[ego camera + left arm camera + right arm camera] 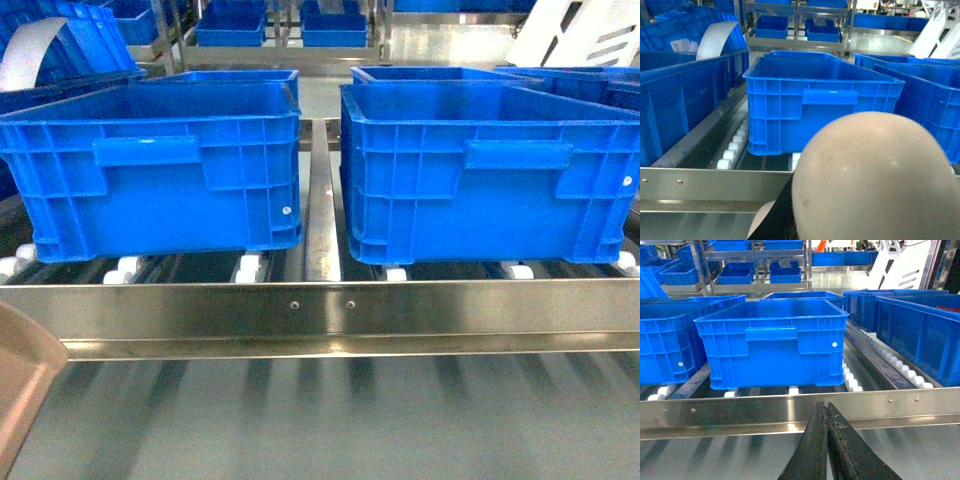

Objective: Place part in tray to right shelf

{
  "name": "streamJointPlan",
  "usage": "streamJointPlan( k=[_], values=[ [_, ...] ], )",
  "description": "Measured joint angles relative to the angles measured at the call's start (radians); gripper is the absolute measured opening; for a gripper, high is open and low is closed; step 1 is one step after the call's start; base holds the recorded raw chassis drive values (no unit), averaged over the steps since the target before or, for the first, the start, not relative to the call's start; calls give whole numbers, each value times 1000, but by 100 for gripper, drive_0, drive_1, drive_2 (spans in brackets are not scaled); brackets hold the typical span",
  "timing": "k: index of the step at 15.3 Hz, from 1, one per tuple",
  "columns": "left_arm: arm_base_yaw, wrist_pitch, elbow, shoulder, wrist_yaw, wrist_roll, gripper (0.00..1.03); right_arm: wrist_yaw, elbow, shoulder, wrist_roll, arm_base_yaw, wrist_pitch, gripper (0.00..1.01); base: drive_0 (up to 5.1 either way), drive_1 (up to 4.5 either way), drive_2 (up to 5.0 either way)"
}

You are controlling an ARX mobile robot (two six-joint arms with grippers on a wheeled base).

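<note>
The cream-beige part (pixel 875 180) fills the lower right of the left wrist view, its rounded back close to the camera. One black finger (pixel 781 215) of my left gripper lies against it, and the jaws themselves are covered. A corner of the part (pixel 22 385) shows at the bottom left of the head view, in front of the right shelf's steel rail (pixel 320 310). My right gripper (pixel 826 410) is shut with nothing between its fingers, just before the rail (pixel 740 412). The part is held by my left gripper.
Two large blue crates (pixel 160 165) (pixel 485 170) stand side by side on the white rollers (pixel 125 268) behind the rail. More blue crates (pixel 920 335) sit to the right and on racks behind. A reflective steel surface (pixel 350 420) lies below the rail.
</note>
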Motion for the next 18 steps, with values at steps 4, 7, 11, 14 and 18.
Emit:
streamJointPlan(
  k=[4,7,11,14,18],
  values=[
    [0,-104,0,-105,0,0,16,0,0,0,0,0,0,2,0,0,0],
    [0,-223,0,-228,0,0,16,0,0,0,0,0,0,2,0,0,0],
    [0,-287,0,-293,0,0,16,0,0,0,0,0,0,2,0,0,0],
    [0,-439,1,-457,0,2,16,0,0,0,0,0,2,2,0,0,0],
    [0,-467,0,-458,0,2,16,0,0,0,0,0,0,2,0,0,0]
  ],
)
